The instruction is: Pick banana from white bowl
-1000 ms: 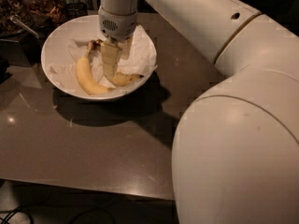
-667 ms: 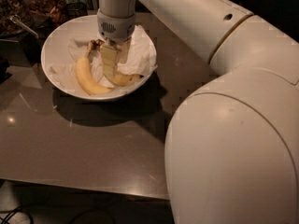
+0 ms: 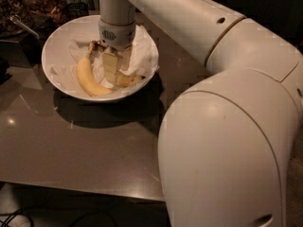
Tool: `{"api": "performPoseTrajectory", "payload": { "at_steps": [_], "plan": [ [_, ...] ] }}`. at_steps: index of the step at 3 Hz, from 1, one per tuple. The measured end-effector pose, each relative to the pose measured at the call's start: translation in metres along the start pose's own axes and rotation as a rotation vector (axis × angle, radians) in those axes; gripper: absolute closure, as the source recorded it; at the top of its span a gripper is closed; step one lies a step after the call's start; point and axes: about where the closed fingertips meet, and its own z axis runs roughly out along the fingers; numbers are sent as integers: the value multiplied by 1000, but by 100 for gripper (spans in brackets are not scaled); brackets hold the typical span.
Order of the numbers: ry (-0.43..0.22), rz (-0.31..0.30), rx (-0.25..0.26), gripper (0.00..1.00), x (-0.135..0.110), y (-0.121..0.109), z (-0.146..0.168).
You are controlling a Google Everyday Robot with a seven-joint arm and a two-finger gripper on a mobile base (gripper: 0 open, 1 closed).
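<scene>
Banana (image 3: pixel 129 80) is down in the white bowl (image 3: pixel 47 67) in the upper left of the frame, lying on the crumpled paper lining (image 3: pixel 144 56). Most of it is hidden, tbh: only a deep-yellow stretch pokes out toward the bowl's right side, and there's a dark brownish stem end further up left near the back of the bowl that looks like it belongs to it. The gripper (image 3: pixel 114 74) is right inside the bowl, pointing straight down and sitting directly over the middle of that banana, low enough that it looks to be in contact with the fruit. Honestly can't tell whether it's open or clamped on anything from this angle. Just to the left of the gripper lies a paler banana (image 3: pixel 88 79), plumper, curving along the bowl's lower left wall, fully in view and not under the gripper. The bowl rests on a dark glossy table (image 3: pixel 71 145) near its far left corner. The big white arm (image 3: pixel 227 126) fills the whole right half of the frame and reaches across the top to the bowl. Some dark clutter (image 3: pixel 28 8) sits behind the bowl in the upper left corner.
</scene>
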Motion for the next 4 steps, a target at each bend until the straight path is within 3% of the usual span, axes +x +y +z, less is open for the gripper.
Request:
{"api": "performPoseTrajectory", "payload": {
  "at_steps": [2, 3, 4],
  "plan": [
    [47, 29, -27, 55, 7, -3, 28],
    [57, 37, -28, 73, 10, -3, 32],
    [50, 46, -21, 97, 13, -2, 33]
  ]
}}
